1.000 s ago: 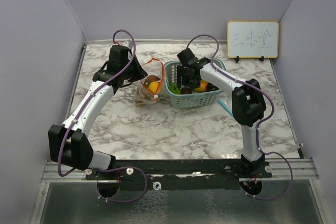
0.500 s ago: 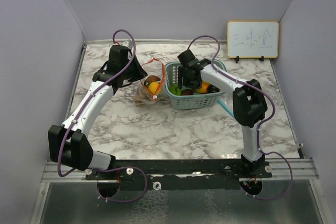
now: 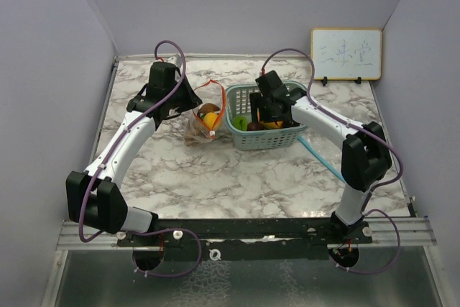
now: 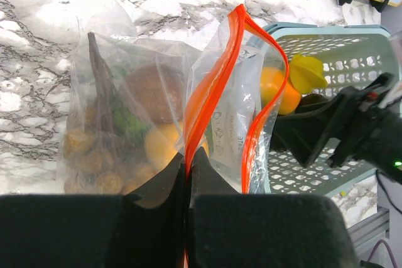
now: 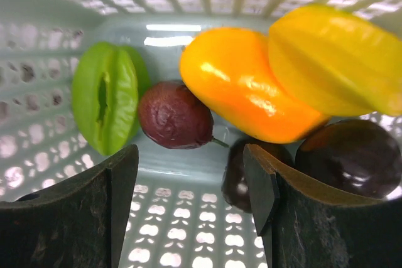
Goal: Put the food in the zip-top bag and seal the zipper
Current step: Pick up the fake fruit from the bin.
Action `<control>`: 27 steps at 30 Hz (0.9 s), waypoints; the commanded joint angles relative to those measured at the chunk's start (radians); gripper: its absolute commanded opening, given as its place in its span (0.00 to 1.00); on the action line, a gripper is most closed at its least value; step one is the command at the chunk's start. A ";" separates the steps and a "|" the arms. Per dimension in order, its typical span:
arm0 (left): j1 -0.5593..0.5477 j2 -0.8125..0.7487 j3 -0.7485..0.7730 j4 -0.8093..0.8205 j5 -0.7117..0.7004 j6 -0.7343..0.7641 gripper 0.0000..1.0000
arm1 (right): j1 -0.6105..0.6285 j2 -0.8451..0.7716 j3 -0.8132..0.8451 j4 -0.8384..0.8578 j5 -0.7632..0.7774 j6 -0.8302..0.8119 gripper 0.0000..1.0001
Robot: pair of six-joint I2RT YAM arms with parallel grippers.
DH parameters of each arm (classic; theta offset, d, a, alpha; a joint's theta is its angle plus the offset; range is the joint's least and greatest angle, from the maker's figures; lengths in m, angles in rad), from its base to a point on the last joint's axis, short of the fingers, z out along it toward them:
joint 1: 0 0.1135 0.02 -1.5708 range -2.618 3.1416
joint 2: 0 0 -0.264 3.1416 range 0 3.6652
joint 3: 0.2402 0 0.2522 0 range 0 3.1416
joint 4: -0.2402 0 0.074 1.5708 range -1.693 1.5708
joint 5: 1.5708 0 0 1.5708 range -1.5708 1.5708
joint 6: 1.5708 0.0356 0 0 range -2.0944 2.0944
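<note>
A clear zip-top bag [image 3: 203, 121] with an orange zipper [image 4: 217, 73] stands open left of the teal basket [image 3: 287, 136]. It holds several toy foods, among them a brown grape bunch [image 4: 88, 155] and a yellow-orange fruit [image 4: 160, 145]. My left gripper [image 4: 188, 158] is shut on the bag's zipper edge. My right gripper [image 5: 191, 183] is open and empty inside the basket, just above a dark purple plum [image 5: 176, 115]. Beside it lie a green fruit [image 5: 105, 97], an orange-yellow mango [image 5: 248, 83], a yellow ridged fruit [image 5: 336, 61] and two dark fruits [image 5: 352, 161].
A small whiteboard [image 3: 346, 54] stands at the back right against the wall. A clear bag with a teal zipper [image 3: 323, 162] lies on the marble table right of the basket. Grey walls close in both sides.
My right gripper has moved right and up in the basket over the fruits. The left arm and the bag have not moved.
</note>
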 commanded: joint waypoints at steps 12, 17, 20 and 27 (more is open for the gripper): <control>0.005 -0.023 -0.018 0.014 0.023 0.002 0.00 | -0.002 0.127 -0.051 0.187 -0.125 -0.040 0.68; 0.005 -0.039 -0.020 0.001 0.006 0.012 0.00 | -0.002 0.136 -0.087 0.157 -0.160 -0.047 0.67; 0.004 -0.047 -0.024 -0.005 -0.001 0.016 0.00 | -0.002 0.133 -0.106 0.140 -0.174 -0.059 0.66; 0.005 -0.043 -0.026 0.010 0.007 0.006 0.00 | -0.002 0.152 -0.103 0.104 -0.160 -0.084 0.34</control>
